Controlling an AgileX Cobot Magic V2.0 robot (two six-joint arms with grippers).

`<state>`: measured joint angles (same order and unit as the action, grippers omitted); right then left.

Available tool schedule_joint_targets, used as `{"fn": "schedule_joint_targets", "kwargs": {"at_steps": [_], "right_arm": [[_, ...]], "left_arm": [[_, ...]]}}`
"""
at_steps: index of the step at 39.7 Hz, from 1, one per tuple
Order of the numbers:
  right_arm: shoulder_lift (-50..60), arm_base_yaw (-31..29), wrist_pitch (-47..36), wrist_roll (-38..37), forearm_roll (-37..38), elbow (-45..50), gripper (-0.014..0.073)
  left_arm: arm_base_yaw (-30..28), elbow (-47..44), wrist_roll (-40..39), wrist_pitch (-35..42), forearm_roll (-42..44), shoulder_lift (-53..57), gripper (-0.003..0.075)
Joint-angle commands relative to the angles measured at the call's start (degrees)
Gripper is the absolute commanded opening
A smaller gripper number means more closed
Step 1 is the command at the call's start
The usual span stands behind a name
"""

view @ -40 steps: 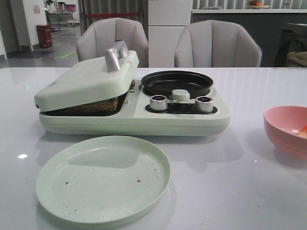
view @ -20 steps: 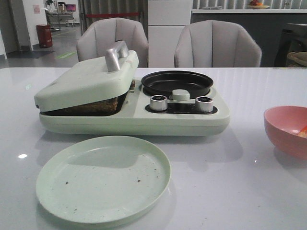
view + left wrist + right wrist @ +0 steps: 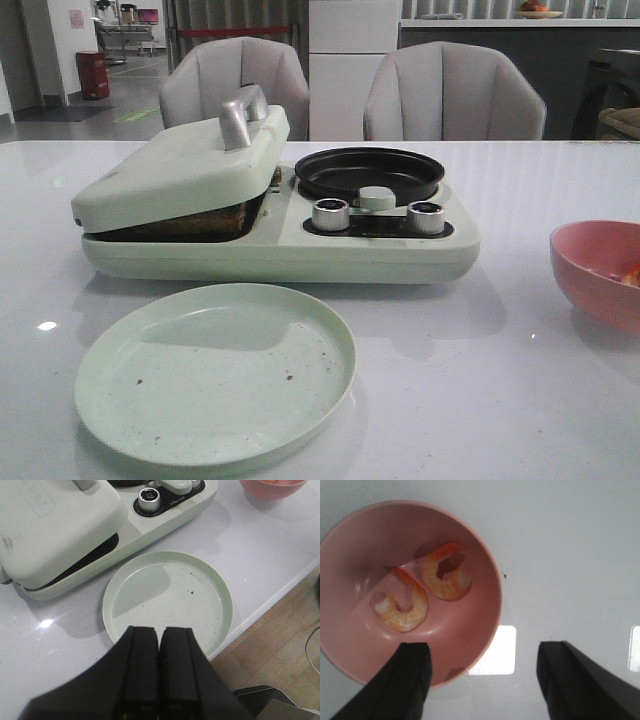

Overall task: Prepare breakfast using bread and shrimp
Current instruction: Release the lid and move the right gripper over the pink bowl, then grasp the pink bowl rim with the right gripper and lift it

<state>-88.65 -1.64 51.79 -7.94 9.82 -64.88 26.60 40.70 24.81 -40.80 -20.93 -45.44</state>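
Nearest the robot, a pale green plate (image 3: 215,372) lies bare but for dark crumbs; the left gripper (image 3: 159,640) hangs over its near rim, fingers nearly closed; beyond it stands the green breakfast maker (image 3: 275,215), its hinged lid (image 3: 180,165) propped ajar on toasted bread (image 3: 200,220), beside a black round pan (image 3: 369,173) and two silver knobs (image 3: 331,214); at the right, a pink bowl (image 3: 470,555) holds two shrimp (image 3: 447,577), the right gripper (image 3: 482,672) spread wide above it.

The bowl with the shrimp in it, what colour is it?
Pink. The bowl shows best in the right wrist view.
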Motion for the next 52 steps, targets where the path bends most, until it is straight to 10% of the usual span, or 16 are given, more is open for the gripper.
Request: {"fn": "schedule_joint_targets", "kwargs": {"at_steps": [1, 21, 41, 52], "right_arm": [[-1.82, -2.93, -1.71, 5.69, -5.78, -3.69, 0.0547], [-13.36, -8.19, -7.27, 13.08, -11.18, -7.73, 0.0542], [-15.95, -8.19, -8.25, 13.14, -11.15, -8.82, 0.0076], [-11.87, -6.32, -7.36, 13.32, -8.96, -8.82, 0.0035]], "left_arm": [[0.37, 1.68, -0.33, 3.83, -1.19, 0.33, 0.0099], [0.37, 1.68, -0.33, 3.83, -1.19, 0.33, 0.0099], [0.37, 1.68, -0.33, 3.83, -1.19, 0.33, 0.0099], [0.37, 1.68, -0.33, 3.83, -1.19, 0.33, 0.0099]]}}
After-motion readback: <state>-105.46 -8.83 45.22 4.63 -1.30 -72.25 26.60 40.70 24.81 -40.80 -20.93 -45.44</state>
